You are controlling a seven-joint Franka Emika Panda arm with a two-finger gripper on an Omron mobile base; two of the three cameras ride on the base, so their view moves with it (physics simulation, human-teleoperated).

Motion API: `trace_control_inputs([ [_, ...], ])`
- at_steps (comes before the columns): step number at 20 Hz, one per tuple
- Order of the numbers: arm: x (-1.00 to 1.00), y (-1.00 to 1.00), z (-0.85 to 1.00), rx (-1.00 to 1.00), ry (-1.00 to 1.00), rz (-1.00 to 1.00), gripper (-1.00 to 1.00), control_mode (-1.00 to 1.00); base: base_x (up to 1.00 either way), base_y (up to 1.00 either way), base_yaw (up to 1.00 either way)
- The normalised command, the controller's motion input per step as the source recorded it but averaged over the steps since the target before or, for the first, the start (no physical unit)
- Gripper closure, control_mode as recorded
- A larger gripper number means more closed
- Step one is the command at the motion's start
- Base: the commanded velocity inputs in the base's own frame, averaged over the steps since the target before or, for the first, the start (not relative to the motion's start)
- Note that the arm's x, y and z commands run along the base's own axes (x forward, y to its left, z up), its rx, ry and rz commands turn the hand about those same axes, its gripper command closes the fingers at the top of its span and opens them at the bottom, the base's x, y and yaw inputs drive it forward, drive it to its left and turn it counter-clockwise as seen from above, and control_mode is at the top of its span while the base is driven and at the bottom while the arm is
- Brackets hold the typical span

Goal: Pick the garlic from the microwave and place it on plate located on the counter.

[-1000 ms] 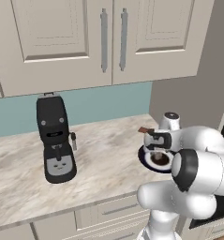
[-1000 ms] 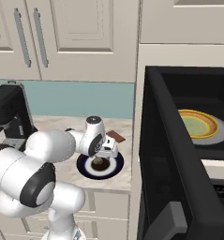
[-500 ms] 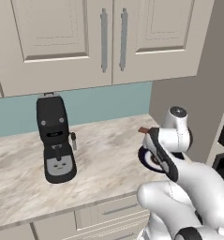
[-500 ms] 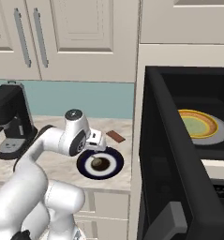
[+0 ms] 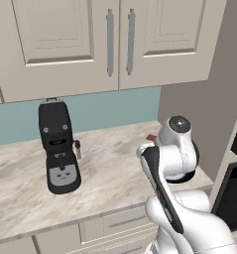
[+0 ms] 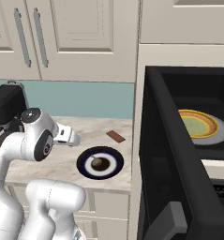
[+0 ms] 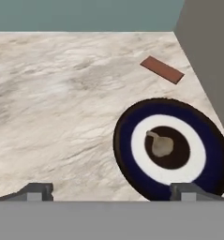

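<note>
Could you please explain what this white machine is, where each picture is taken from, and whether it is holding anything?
It is a white robot arm in a rendered kitchen. Two pictures come from cameras on its base, behind it to the left and right; the third looks along its hand. On the counter lie a navy-rimmed plate with the garlic on its brown centre, a reddish-brown bar and a black coffee machine. The open microwave holds a yellow dish. The fingers are spread, holding nothing.

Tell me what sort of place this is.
A rendered kitchen, by the look of it: a marbled counter under cream wall cupboards, a black coffee machine on it, and an open built-in microwave beside it.
</note>
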Motion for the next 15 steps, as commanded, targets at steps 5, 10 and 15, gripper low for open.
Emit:
trace_control_inputs([
  [5, -0.05, 0.01, 0.99, 0.0, -0.06, 0.0, -1.0, -1.0, 0.0, 0.0, 0.0],
  [10, -0.31, -0.14, 0.65, 0.0, -0.03, 0.0, -1.0, -1.0, 0.0, 0.0, 0.0],
  [15, -0.48, -0.28, 0.51, 0.02, -0.01, 0.0, -1.0, -1.0, 0.0, 0.0, 0.0],
])
